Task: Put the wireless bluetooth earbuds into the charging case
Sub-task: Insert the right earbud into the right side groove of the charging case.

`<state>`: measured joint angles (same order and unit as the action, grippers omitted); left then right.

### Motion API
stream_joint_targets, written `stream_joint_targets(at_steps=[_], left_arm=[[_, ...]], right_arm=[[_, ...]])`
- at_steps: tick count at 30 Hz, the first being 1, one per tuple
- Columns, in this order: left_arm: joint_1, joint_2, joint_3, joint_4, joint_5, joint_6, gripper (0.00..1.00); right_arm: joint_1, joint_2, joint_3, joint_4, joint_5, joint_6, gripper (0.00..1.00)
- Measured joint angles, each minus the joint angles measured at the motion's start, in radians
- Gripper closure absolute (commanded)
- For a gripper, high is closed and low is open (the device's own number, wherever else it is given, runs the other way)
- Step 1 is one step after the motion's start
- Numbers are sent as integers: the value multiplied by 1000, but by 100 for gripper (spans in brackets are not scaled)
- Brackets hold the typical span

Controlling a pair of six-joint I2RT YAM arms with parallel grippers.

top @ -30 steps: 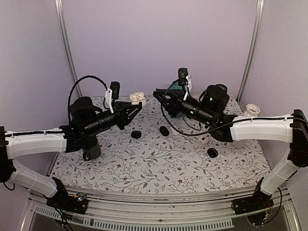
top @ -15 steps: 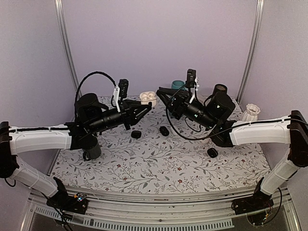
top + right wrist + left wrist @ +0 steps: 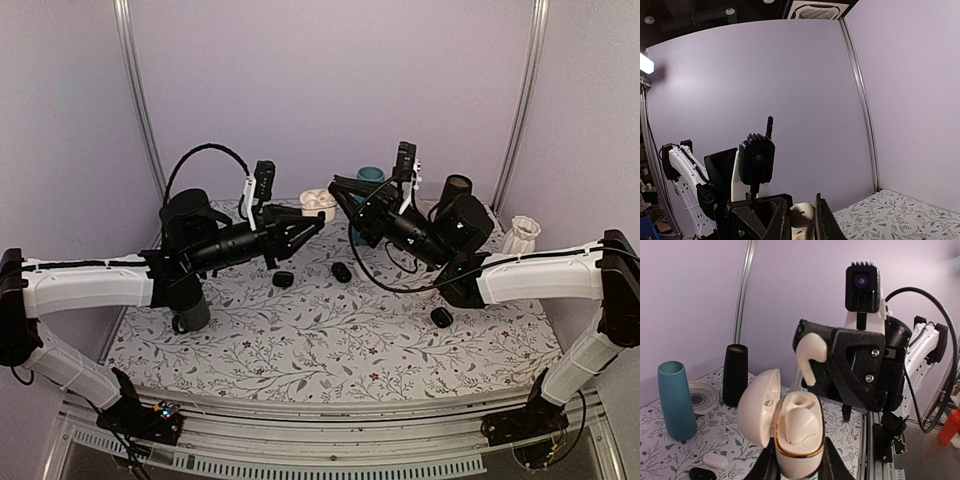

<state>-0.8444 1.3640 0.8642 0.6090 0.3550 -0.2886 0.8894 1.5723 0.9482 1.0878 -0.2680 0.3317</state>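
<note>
— What's around you?
— A flowered surface (image 3: 330, 330) inside lilac walls, with a teal vase (image 3: 676, 400) and a black tumbler (image 3: 735, 375) at the back.
— And the charging case (image 3: 790, 427)?
— Lid open, one earbud (image 3: 795, 424) seated, held above the surface with my left end effector (image 3: 799, 466) clamped on its base. My right end effector (image 3: 801, 220) pinches a second earbud (image 3: 810, 354) just beside the lid. Both arms reach forward.

The table (image 3: 330, 340) is covered with a white cloth printed with leafy sprigs. 2 small black cases lie near its middle, one (image 3: 283, 279) left of the other (image 3: 342, 272). A 3rd black case (image 3: 441, 317) lies toward the right edge, with a white oval case (image 3: 715, 460) just beside it. A grey mug (image 3: 190, 315) stands near the left edge. Along the far edge are a teal vase (image 3: 676, 400), a ringed plate (image 3: 702, 396) and a black cylinder (image 3: 734, 375). A white fluted cup (image 3: 520, 234) stands at the far right corner.
</note>
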Motion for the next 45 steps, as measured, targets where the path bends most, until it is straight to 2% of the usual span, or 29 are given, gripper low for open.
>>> stream_joint_targets(at_steps=[30,45], left_arm=[[-6,-5,9,7,39,-30,100],[-18,-25,8,7,-19,-45,100]], right_arm=[[20,15,-5,29,6,-49,97],[20,18,-5,57,-5,-59,92]])
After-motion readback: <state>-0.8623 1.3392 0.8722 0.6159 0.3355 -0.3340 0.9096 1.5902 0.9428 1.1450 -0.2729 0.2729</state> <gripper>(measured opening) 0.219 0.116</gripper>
